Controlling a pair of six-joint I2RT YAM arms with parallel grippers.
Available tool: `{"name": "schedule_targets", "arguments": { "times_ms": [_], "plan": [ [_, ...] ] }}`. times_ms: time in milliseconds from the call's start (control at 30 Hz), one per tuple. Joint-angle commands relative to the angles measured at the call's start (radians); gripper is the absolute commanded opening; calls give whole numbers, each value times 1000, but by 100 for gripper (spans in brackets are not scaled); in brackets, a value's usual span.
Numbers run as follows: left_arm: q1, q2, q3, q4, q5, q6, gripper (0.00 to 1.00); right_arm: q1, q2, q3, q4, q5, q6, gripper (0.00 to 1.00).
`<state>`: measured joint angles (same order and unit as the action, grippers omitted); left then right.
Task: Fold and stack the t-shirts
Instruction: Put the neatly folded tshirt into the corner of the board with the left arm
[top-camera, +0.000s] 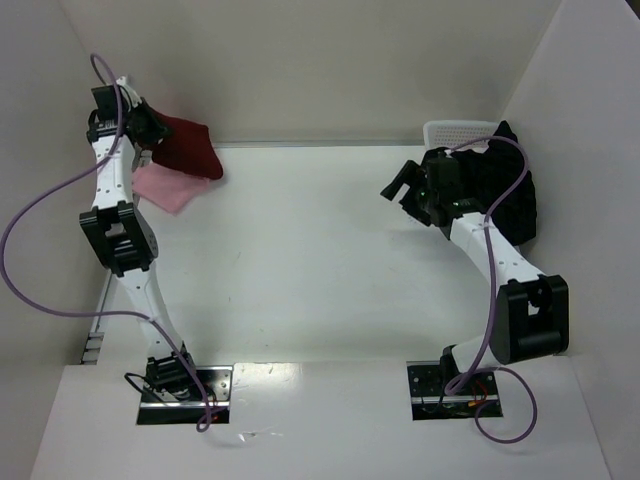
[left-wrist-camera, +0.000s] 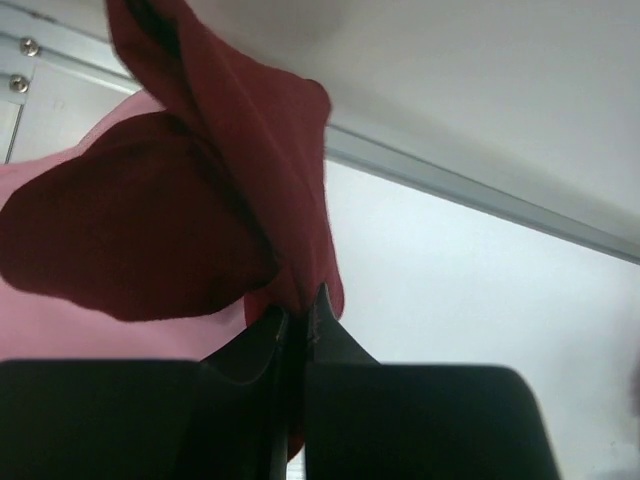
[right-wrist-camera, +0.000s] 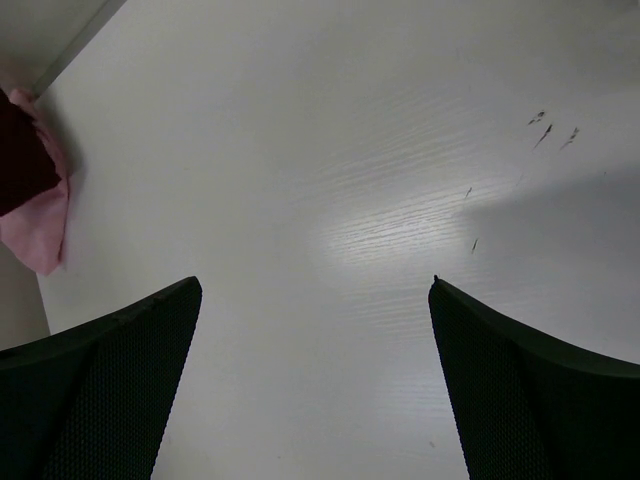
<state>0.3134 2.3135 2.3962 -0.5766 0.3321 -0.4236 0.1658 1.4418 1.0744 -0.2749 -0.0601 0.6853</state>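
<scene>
The left end effector (left-wrist-camera: 297, 316) pinches the maroon t-shirt (left-wrist-camera: 150, 230) over the pink t-shirt (left-wrist-camera: 45, 325); right end effector (right-wrist-camera: 315, 285) gapes empty.

A smooth white table (top-camera: 320, 250) spans the walled white enclosure. A white plastic mesh basket (top-camera: 455, 133) sits at its far right corner, partly hidden. Small dark scuff marks (right-wrist-camera: 545, 125) fleck the table.

I see soft matt cloth in the maroon t-shirt (left-wrist-camera: 150, 240), pink t-shirt (top-camera: 165, 188) and black t-shirt (top-camera: 515, 205), a smooth, faintly wood-grained white desk (right-wrist-camera: 380, 200) with a slight sheen, a white plastic mesh basket (top-camera: 455, 132), and finely dimpled matt black inner faces on my right tool (right-wrist-camera: 315, 288).
</scene>
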Motion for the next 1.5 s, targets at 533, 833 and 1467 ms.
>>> {"name": "schedule_targets", "arguments": {
  "times_ms": [533, 833, 1467],
  "plan": [
    [127, -221, -579, 209, -91, -101, 99, -2, -37, 5, 11, 17, -12, 100],
    [127, -322, -569, 236, -104, -92, 99, -11, -83, 15, -1, 46, -50, 100],
    [46, -114, -663, 522, -128, -317, 29, -106, -201, 39, -78, 75, -98, 100]
  ]
}}
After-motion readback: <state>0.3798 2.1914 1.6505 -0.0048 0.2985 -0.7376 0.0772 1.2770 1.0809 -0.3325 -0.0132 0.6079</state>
